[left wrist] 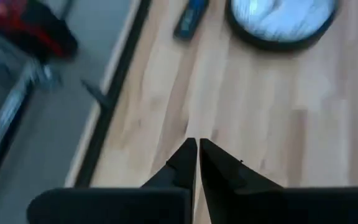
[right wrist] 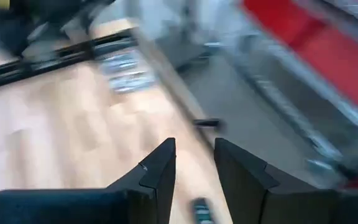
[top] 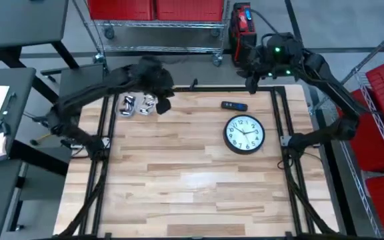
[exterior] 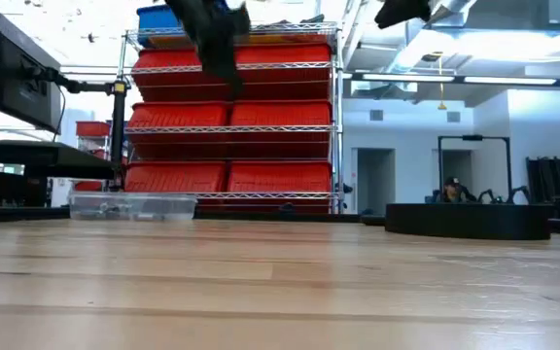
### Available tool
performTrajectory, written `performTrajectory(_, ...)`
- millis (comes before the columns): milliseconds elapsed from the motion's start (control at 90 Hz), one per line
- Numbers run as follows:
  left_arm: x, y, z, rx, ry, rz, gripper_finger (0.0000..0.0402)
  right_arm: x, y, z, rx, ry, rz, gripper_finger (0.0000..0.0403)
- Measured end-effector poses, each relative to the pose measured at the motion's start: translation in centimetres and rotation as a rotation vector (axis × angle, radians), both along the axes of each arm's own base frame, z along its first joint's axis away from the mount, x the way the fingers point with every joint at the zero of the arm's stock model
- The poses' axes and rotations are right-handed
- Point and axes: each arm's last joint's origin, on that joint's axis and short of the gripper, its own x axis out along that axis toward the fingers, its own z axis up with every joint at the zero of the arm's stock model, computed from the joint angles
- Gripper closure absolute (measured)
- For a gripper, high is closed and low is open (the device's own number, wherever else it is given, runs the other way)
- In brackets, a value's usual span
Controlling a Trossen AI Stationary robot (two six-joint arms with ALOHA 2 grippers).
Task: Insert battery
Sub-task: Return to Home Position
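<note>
Batteries (top: 147, 104), small silver-and-black cells, loose in two clear plastic bins (top: 117, 105) at far edge of light wooden table (top: 179, 187). Just beside left gripper (left wrist: 197, 146), on side away from right arm.

Left gripper: fingers pressed together, thin slit only, holding nothing. Hangs well above tabletop in low view.

Right gripper (right wrist: 194, 146): fingers parted, gap empty, gripping nothing. Hangs high over far right corner of table.

Slim dark-blue remote control (top: 234, 105) lying flat between both grippers, nearer right one and below it. Round black-rimmed, white-faced wall clock (top: 244, 133) face up, past remote from right gripper, toward table middle. Cannot tell whether a cell sits inside clock: back hidden.

Judged stage: item work looks finished, only retreat to rest pose left.

Risks:
- Left arm swinging low on retreat could clip nearest bin, given how close it hangs. Would tip or shove bin off far edge and scatter cells.
- Right gripper dropping on way back could nudge remote.
- Both low risk while height is kept.
</note>
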Motion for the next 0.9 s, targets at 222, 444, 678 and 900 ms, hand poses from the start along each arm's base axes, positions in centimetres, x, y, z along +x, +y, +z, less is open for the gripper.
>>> performTrajectory(222, -5.1, -3.6, 3.9, -0.052, -0.13, -0.053, 0.0402, -1.1, 1.6, -0.8, 0.192, -0.069, 0.261, 0.0395)
performTrajectory(444, -9.6, -6.1, 5.5, -0.046, -0.197, -0.034, 0.0402, -7.5, 6.1, -3.3, 0.149, -0.232, 0.178, 0.04)
performTrajectory(678, -11.7, -7.3, 6.4, -0.137, -0.298, 0.039, 0.0402, -13.5, 10.3, -7.8, 0.442, -0.393, -0.104, 0.0401)
performTrajectory(900, -12.0, -7.5, 6.7, -0.233, -0.368, 0.104, 0.0402, -16.0, 11.9, -11.0, 0.408, -0.562, -0.168, 0.0401)
